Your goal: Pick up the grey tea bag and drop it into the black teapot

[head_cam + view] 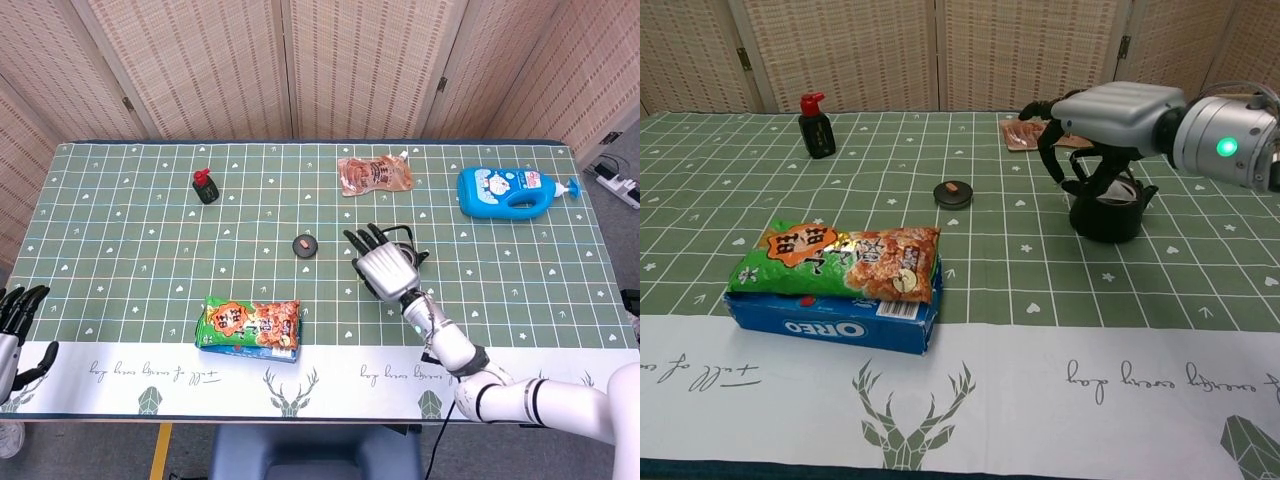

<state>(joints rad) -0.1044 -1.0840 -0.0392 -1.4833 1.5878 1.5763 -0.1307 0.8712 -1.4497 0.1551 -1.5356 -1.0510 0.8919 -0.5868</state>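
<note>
The black teapot point(1108, 212) stands right of the table's middle, and in the head view only its far rim and handle point(408, 240) show past my right hand. That right hand point(385, 268) hovers directly over the pot, palm down; in the chest view its fingers point(1072, 165) curl down toward the pot's mouth. I cannot tell whether a grey tea bag is under the fingers, in the pot's mouth. My left hand point(14, 318) hangs off the table's near-left corner, fingers apart and holding nothing.
The pot's round black lid point(305, 245) lies left of the teapot. A snack bag on a blue Oreo box point(845, 275) sits near the front. A small black bottle point(205, 187), a brown pouch point(374, 174) and a blue bottle point(512, 190) lie farther back.
</note>
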